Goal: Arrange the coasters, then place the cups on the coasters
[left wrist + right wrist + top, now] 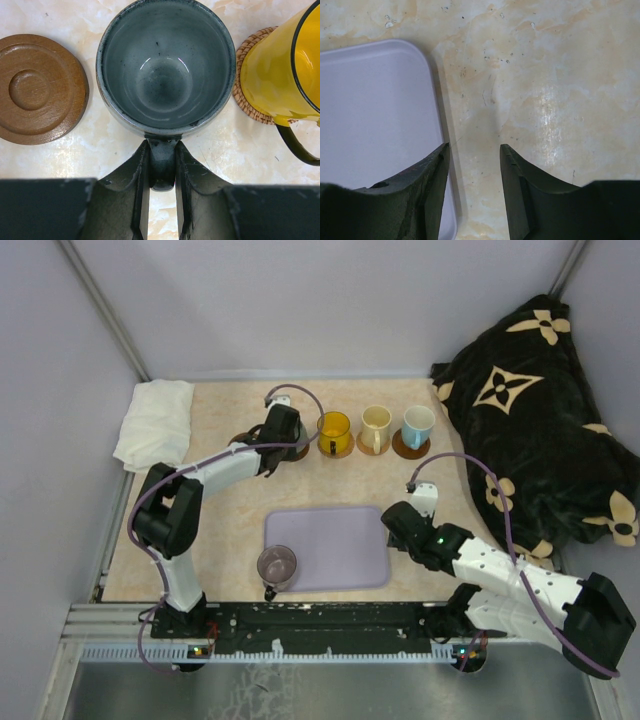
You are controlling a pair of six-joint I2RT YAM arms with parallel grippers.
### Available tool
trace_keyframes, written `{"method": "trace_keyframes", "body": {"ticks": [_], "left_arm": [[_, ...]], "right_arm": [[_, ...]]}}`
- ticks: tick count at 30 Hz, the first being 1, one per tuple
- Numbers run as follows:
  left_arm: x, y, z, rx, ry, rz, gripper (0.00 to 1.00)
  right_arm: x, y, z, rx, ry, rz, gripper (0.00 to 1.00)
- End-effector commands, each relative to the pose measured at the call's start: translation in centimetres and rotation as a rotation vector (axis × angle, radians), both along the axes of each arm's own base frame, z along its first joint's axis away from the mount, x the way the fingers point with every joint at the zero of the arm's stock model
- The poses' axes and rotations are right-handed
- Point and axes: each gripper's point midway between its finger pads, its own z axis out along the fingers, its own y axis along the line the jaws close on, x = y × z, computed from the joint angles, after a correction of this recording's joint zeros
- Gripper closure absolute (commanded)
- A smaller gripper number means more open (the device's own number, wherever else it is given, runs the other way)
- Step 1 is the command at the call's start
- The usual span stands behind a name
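Note:
My left gripper (162, 165) is shut on the handle of the grey-green cup (165, 70), which stands upright in the back row. In the top view my left gripper (284, 432) hides this cup. A bare brown coaster (37, 87) lies just left of it, also visible as the coaster (243, 439). The yellow cup (285, 70) sits on a woven coaster (245, 90) to the right. In that row the yellow cup (334, 430), a cream cup (376, 426) and a white-blue cup (418, 423) each stand on a coaster. A mauve cup (277, 566) stands at the tray's left edge. My right gripper (472, 147) is open and holds nothing.
The lavender tray (330, 545) lies at front centre; its right edge (380, 125) sits beside my right gripper (394, 528). A white folded cloth (155, 420) lies at the back left. A black patterned blanket (540, 430) fills the right side.

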Motion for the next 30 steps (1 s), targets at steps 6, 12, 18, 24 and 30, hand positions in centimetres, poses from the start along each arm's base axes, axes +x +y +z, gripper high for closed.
{"method": "trace_keyframes", "body": {"ticks": [6, 12, 18, 24, 30], "left_arm": [[2.9, -1.0, 4.5, -0.079, -0.151, 0.036, 1.0], [2.7, -0.9, 4.3, -0.078, -0.146, 0.042, 1.0], [2.5, -0.7, 3.9, -0.075, -0.136, 0.045, 1.0], [2.3, -0.6, 3.5, -0.07, -0.121, 0.05, 0.93], [2.1, -0.7, 3.3, -0.068, -0.107, 0.045, 0.83]], "right_arm": [[0.5, 0.9, 0.2, 0.04, -0.024, -0.003, 0.55], [0.4, 0.9, 0.0, 0.037, -0.02, 0.0, 0.54], [0.4, 1.0, -0.1, 0.04, -0.018, 0.004, 0.54], [0.4, 1.1, -0.2, 0.037, -0.013, 0.007, 0.54], [0.5, 1.2, -0.1, 0.035, -0.012, 0.008, 0.54]]}}
